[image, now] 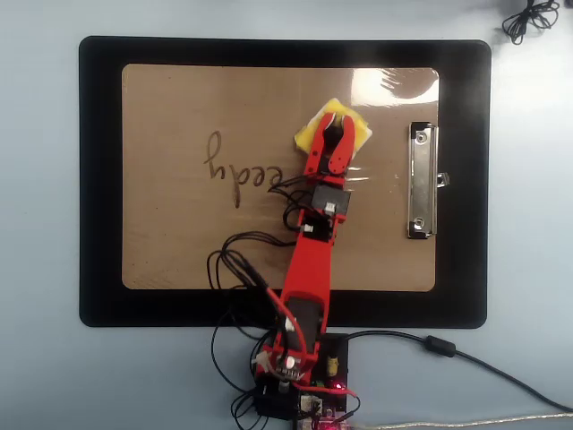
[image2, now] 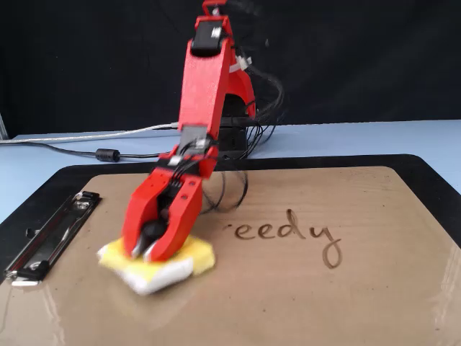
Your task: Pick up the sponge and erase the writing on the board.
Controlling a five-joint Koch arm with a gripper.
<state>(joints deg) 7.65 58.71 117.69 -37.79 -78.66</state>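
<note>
Plainly one sponge [image: 333, 128], one board [image: 179, 242], one word of writing [image: 243, 172]; the gripper [image: 338, 125] clamps the sponge between its jaws, near the board's clip [image: 422, 180] end.

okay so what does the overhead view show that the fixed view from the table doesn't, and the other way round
Only the overhead view shows the whole black mat around the board, the arm's base electronics and a cable coil in the top corner. Only the fixed view shows the sponge's white underside and the dark backdrop behind the arm. Both show the gripper down on the yellow sponge, the writing partly gone, reading roughly "eedy", the tan board and its metal clip.
</note>
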